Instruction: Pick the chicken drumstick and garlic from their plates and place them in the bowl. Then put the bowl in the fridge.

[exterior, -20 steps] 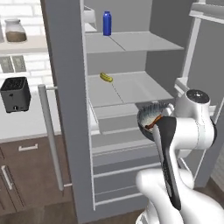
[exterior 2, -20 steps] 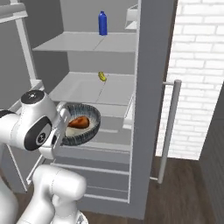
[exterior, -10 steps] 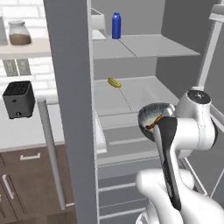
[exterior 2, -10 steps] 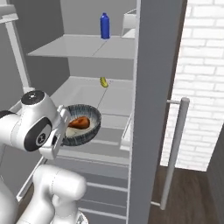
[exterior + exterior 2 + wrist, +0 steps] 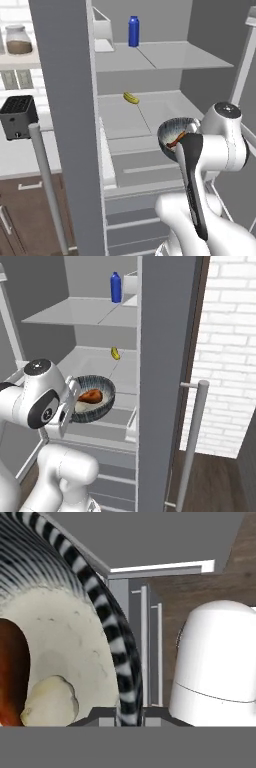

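I'm in a rendered home kitchen: open fridge (image 5: 165, 60) with pale shelves, a blue bottle (image 5: 133, 31), a black toaster (image 5: 18, 116) on the counter (image 5: 20, 155), brown cabinets (image 5: 25, 210) and a white brick wall (image 5: 230, 346).

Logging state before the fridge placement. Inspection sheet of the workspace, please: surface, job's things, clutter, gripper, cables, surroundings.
Surface: middle fridge shelf, pale grey, bare near its front edge.
Job's things: bowl held up in front of the open fridge, not yet on a shelf; chicken drumstick and garlic inside it.
Clutter: blue bottle upright on the upper shelf; small yellow banana on the middle shelf.
Gripper: gripper clamped on the bowl's rim, one finger either side.
Cables: nothing seen.
Surroundings: black toaster and glass jar left of the fridge; white brick wall to its right.
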